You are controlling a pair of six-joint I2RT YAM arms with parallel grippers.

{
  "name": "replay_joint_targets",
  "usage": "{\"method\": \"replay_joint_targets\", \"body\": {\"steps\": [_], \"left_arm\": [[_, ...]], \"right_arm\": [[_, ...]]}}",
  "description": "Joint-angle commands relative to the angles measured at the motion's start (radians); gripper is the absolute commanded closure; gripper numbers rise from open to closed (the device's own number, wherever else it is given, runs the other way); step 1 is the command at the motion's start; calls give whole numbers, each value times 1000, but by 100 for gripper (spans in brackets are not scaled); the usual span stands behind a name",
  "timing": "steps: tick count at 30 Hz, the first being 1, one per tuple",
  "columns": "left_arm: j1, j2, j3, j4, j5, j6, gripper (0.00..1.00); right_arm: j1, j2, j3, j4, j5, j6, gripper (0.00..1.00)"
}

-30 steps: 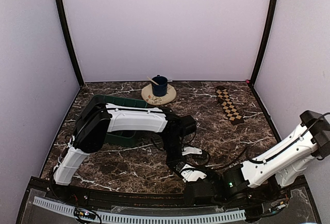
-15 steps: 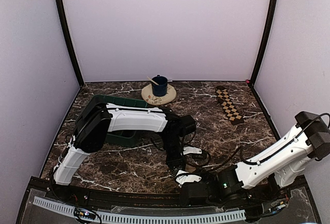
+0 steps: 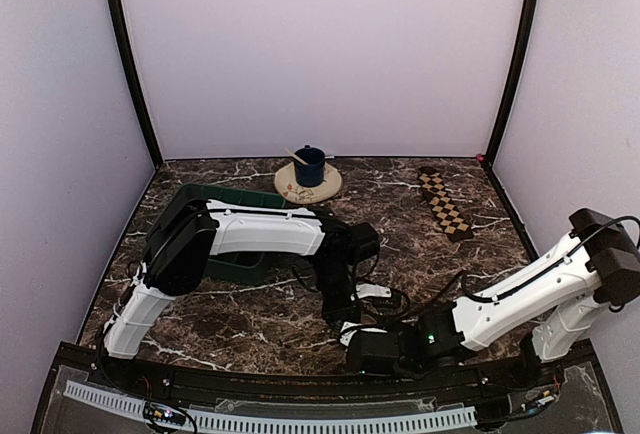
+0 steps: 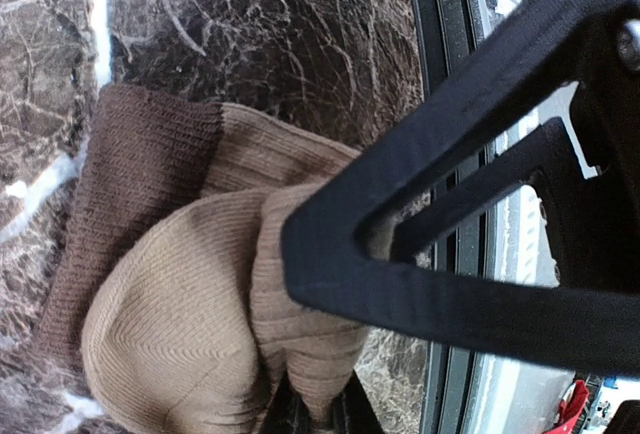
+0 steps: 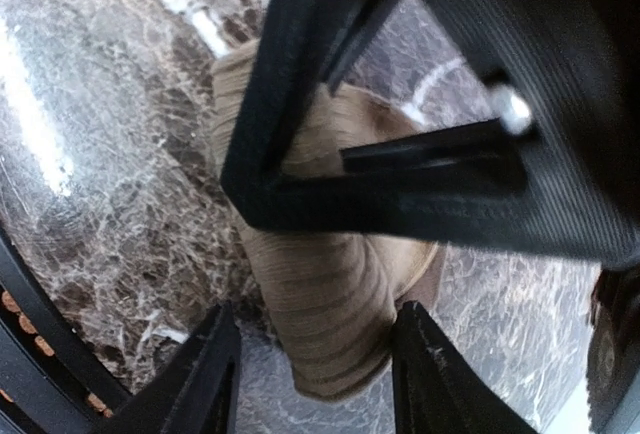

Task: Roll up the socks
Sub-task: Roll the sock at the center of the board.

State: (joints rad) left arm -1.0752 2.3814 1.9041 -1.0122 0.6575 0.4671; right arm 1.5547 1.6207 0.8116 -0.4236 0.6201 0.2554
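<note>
The plain tan sock [image 4: 170,294] lies partly rolled on the marble near the front edge, its dark brown cuff [image 4: 130,174] spread flat behind the roll. My left gripper [image 4: 312,409] is shut on a fold of this sock and stands over it in the top view [image 3: 352,324]. My right gripper [image 5: 318,354] is open; its fingers [image 5: 210,374] straddle the rolled end of the tan sock [image 5: 330,304], which touches the right-hand finger. The checkered sock [image 3: 445,204] lies flat at the back right, far from both grippers.
A dark green bin [image 3: 225,194] sits behind the left arm. A blue cup [image 3: 309,166] stands on a round mat [image 3: 295,192] at the back centre. The black front rail [image 4: 450,104] runs right beside the sock.
The right gripper has come down slightly over the tan sock, and its jaws have narrowed a little. The left gripper has kept its grip and place.
</note>
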Motion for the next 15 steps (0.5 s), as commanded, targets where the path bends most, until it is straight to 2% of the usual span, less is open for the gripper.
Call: {"method": "replay_joint_targets", "body": {"steps": [1, 12, 15], "left_arm": [[-7, 80, -34, -56, -121, 12, 100], [-6, 79, -26, -57, -126, 10, 98], [-6, 77, -23, -57, -132, 6, 96]], "right_arm": [[-34, 22, 17, 22, -54, -53, 55], [-85, 59, 27, 14, -141, -35, 68], [-95, 65, 30, 10, -156, -26, 76]]}}
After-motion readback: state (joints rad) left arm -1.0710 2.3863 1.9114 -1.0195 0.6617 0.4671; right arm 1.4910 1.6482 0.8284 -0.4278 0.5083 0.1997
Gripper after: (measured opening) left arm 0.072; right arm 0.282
